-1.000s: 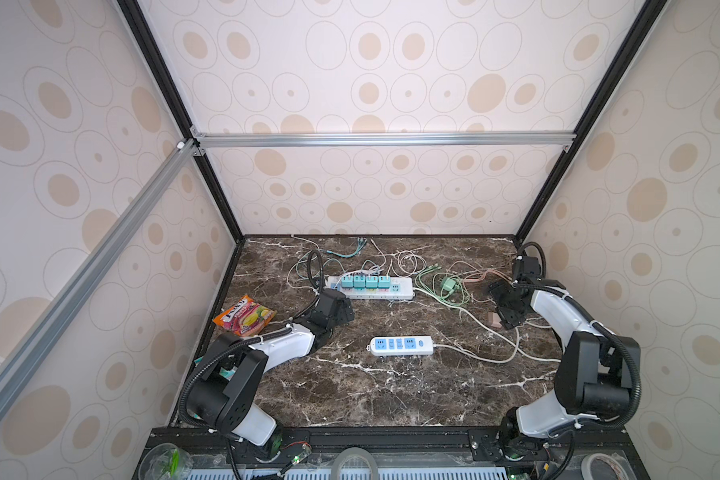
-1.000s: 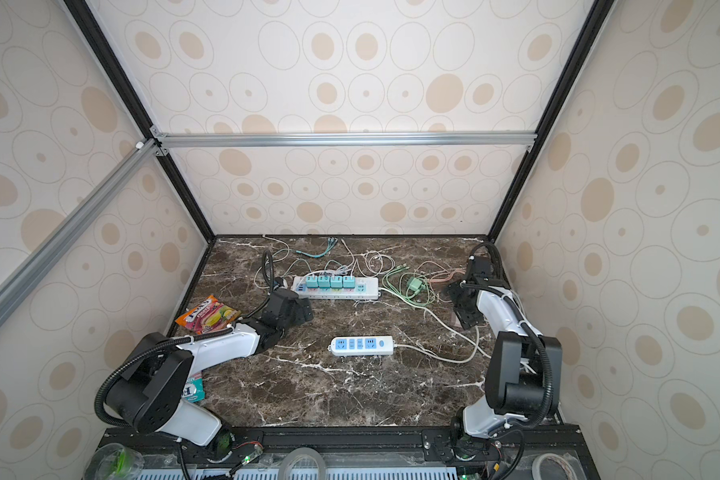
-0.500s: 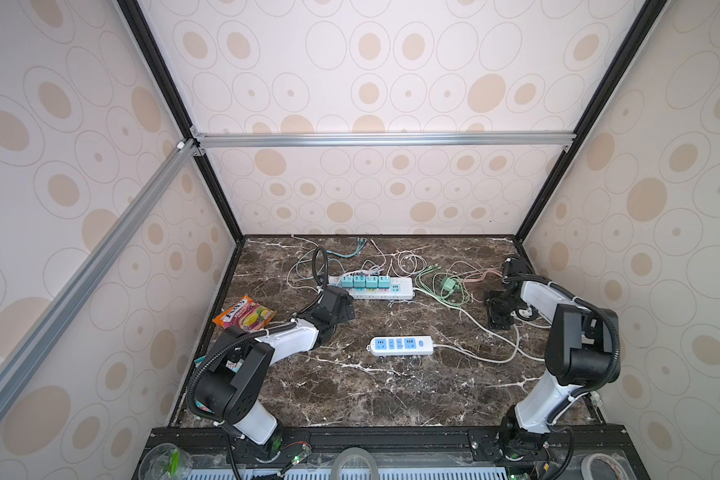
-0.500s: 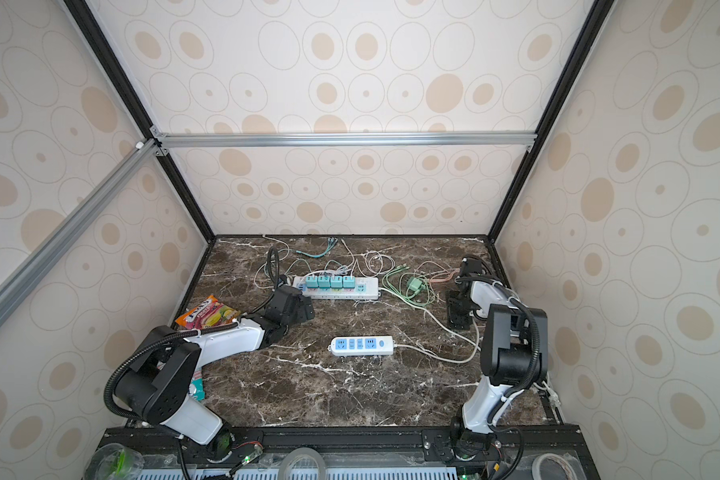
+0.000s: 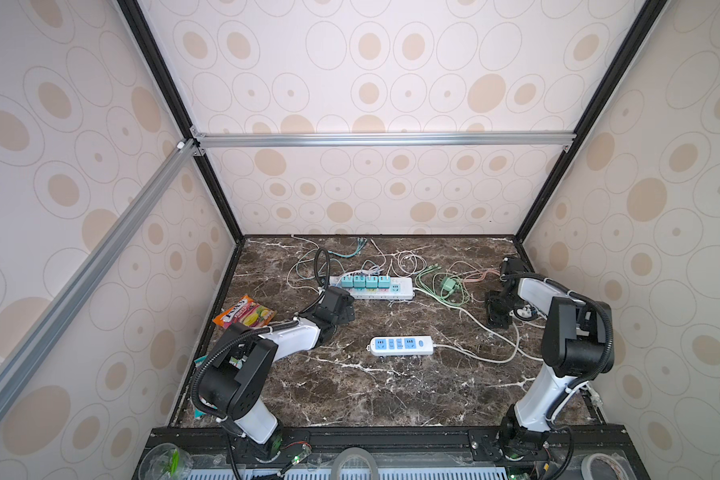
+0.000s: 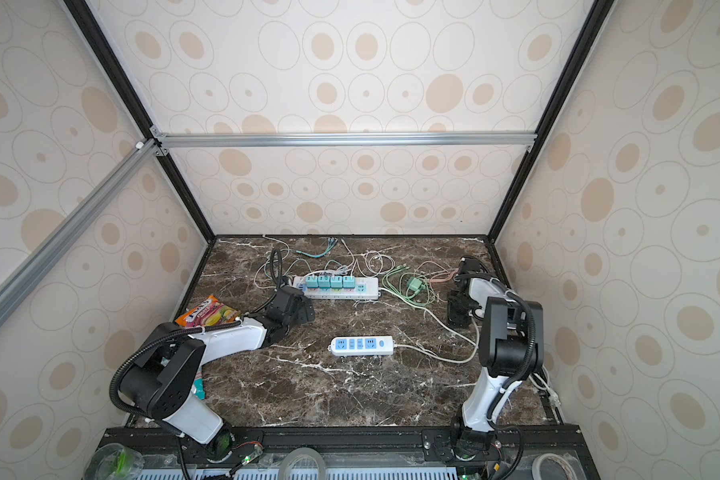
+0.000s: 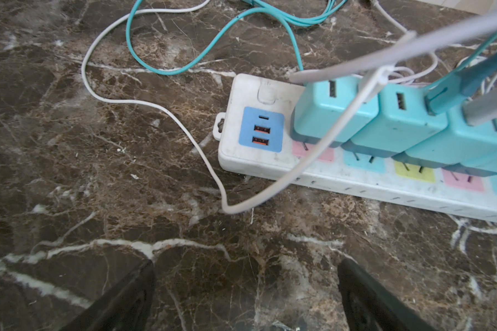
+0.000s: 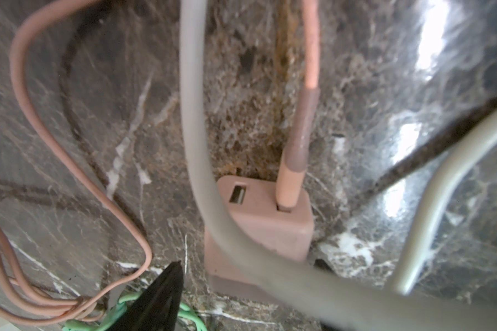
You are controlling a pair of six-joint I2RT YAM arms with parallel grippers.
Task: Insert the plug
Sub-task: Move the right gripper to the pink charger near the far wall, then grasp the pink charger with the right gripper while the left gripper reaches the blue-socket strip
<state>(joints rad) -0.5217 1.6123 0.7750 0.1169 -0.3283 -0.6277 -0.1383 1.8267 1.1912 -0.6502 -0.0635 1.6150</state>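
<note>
The pink plug [image 8: 258, 229] lies on the marble with a pink cable [image 8: 299, 129] in one of its USB ports. A grey cable [image 8: 201, 143] runs across it. My right gripper [image 8: 250, 263] straddles the plug, jaws open; one black finger [image 8: 167, 292] stands a little off its side and the other is mostly hidden behind the grey cable. In both top views the right gripper [image 5: 499, 311] [image 6: 458, 309] covers the plug. My left gripper [image 7: 246, 266] [image 5: 344, 309] is open and empty just short of the long power strip [image 7: 256, 154] [image 5: 404, 291].
Several teal adapters [image 5: 366, 281] fill the long strip. A small white power strip [image 5: 400, 345] [image 6: 361, 345] lies mid-table. A green plug [image 5: 447, 286] with green cables sits between the strip and the right gripper. A candy packet [image 5: 245, 318] lies at the left.
The right arm has folded, its elbow swinging toward the back and left, while its gripper stayed over the plug and its jaws narrowed. The left gripper edged slightly toward the long strip.
</note>
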